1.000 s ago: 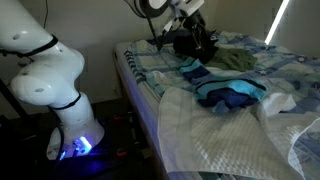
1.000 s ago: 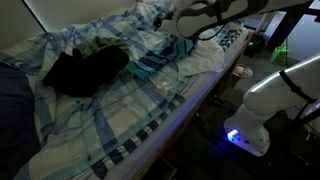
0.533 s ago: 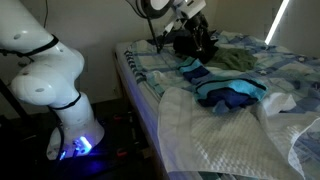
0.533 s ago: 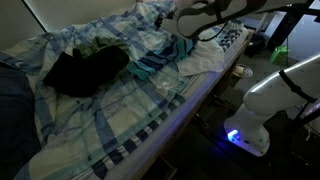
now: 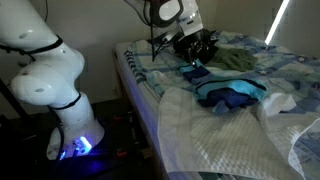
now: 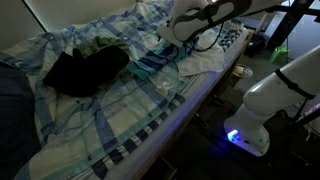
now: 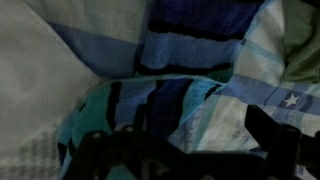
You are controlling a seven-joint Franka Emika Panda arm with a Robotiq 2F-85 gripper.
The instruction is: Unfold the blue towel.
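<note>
The blue towel [image 5: 232, 96] lies bunched on the bed, with bright blue and navy stripes, partly on top of the white blanket [image 5: 225, 140]. In an exterior view its striped end [image 6: 152, 64] shows beside that blanket. My gripper [image 5: 196, 56] hangs low above the towel's far end, open and empty; it also shows in an exterior view [image 6: 173, 42]. The middle of the wrist view is filled by the towel's stripes [image 7: 165, 100], with my gripper [image 7: 190, 150] low in the picture and a dark finger [image 7: 272, 135] at the right.
A black garment [image 6: 85, 70] and a greenish cloth [image 5: 236, 60] lie farther up the pale blue checked bedsheet [image 6: 120, 120]. The robot's white base [image 5: 60, 90] stands beside the bed edge. The white blanket lies on the bed near its edge.
The gripper has turned at the wrist and come down toward the towel's far end. The towel and the other cloths have not moved.
</note>
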